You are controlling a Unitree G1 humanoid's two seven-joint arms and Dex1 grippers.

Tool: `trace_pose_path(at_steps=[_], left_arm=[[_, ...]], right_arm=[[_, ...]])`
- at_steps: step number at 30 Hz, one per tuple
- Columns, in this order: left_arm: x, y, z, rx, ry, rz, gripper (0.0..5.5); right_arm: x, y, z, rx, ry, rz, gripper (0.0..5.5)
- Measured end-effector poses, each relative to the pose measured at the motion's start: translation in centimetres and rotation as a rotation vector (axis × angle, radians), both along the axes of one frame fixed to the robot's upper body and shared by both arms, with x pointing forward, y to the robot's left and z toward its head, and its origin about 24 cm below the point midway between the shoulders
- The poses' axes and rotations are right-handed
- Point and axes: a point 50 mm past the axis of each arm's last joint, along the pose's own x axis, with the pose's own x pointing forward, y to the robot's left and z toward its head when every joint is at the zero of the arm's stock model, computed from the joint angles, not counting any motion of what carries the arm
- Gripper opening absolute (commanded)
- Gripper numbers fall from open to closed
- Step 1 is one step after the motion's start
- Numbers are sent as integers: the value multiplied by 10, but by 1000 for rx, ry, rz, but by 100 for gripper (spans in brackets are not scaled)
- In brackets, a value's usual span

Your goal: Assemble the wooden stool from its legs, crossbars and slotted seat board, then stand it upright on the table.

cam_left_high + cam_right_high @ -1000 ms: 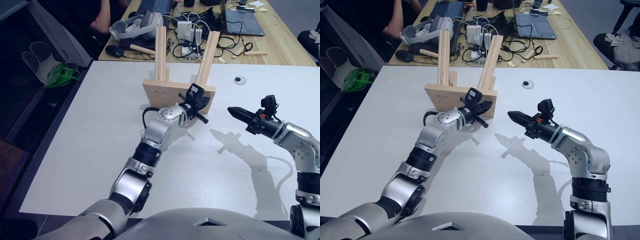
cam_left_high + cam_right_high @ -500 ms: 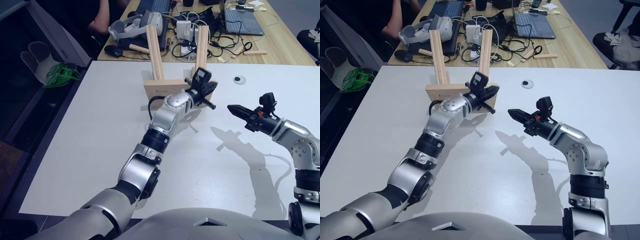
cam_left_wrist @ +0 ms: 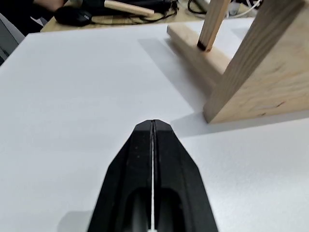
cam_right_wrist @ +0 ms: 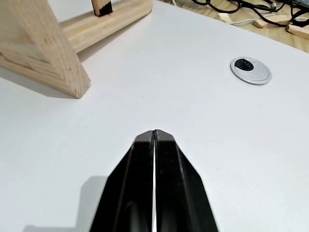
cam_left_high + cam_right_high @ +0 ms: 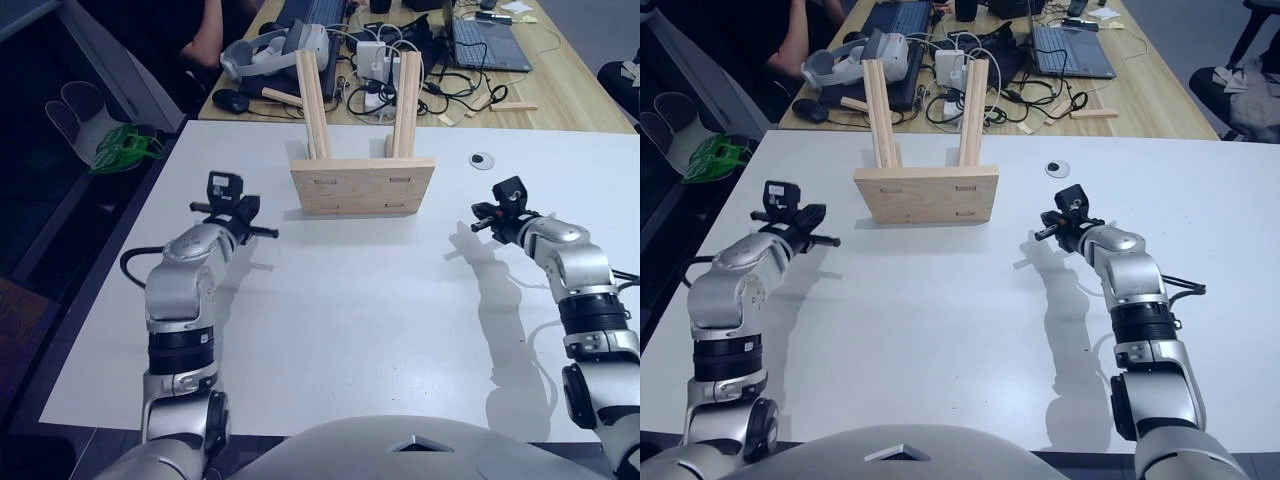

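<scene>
Your left gripper [image 3: 153, 123] and right gripper [image 4: 154, 133] hover over the white table [image 5: 330, 330], one toward each side, each with its fingers pressed together on nothing. Between them and a little farther out, well apart from both, the wooden stool [image 5: 363, 186] lies on its side. Its seat board faces you and its legs [image 5: 312, 100] point away toward the cluttered desk [image 5: 560, 85].

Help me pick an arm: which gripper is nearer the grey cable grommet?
Right. The right gripper is just nearer the robot than the grommet; the left gripper is across the table, past the wooden stool.
</scene>
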Motion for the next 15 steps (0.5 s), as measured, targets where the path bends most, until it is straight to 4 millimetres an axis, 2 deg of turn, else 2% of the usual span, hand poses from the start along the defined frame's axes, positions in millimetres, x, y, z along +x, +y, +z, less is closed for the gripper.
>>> trace_pose_path(at_steps=[3, 6, 8, 10, 15], left_arm=[[6, 3, -18, 12, 2, -32, 2], [15, 6, -29, 157, -53, -157, 2], [20, -3, -37, 228, -87, -312, 2], [23, -11, -42, 253, -107, -396, 2], [45, -14, -34, 235, -116, -283, 2]], right_arm=[[7, 14, -8, -84, -55, 146, 0], [10, 29, -23, -191, -69, 269, 0], [13, 38, -30, -287, -91, 341, 0], [21, 44, -29, -354, -135, 372, 0], [29, 50, -31, -378, -152, 333, 0]])
